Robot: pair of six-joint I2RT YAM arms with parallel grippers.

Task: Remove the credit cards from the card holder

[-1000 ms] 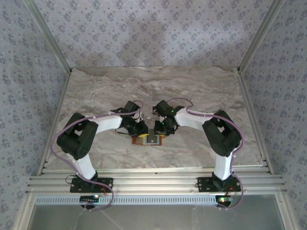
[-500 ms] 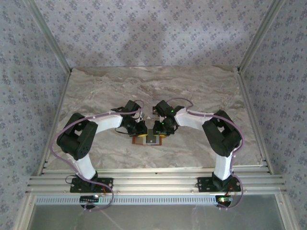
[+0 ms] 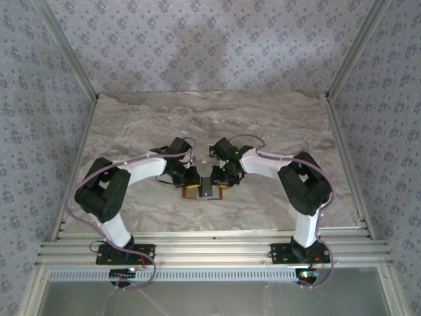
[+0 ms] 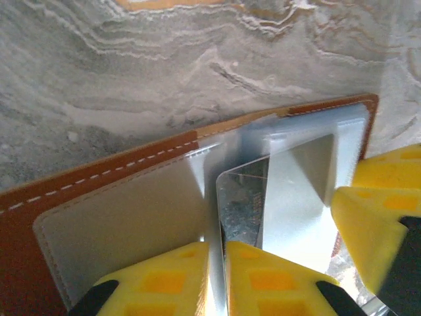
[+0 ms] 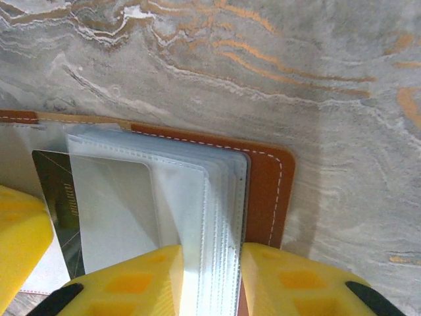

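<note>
Table: we're over a grey-veined marble table (image 3: 276,125), with both arms bent in toward its middle.
Card holder: the card holder (image 4: 99,185) lies opened out on the marble, just toward 6 o'clock from the table's centre in the top view. We see an orange-brown cover, white stitching and a grey-blue panel inside.
Left gripper: the left gripper (image 4: 217,266) comes onto the holder from its 10 o'clock. Its yellow jaws are squeezed down to a slit, and a thin pale strip (image 4: 202,197) of plastic runs edge-on into that slit. We cannot tell whether it is a sleeve or something else.
Dark card: the dark card (image 4: 242,204) sits tilted among the clear plastic, just at 3 o'clock of that strip. Its lower end is hidden behind a yellow finger, so we cannot tell how far out of its pocket it is.
Right gripper: the right gripper (image 5: 212,280) comes in from the holder's 2 o'clock. Its jaws are set narrow and closing over the stack of clear sleeves (image 5: 220,217), which lies in the holder beneath and between the pads.
Cover edge: orange-brown leather shows at 3 o'clock of the stack, flat on the marble.
Spacing: the two claws work just beside each other over the holder.
</note>
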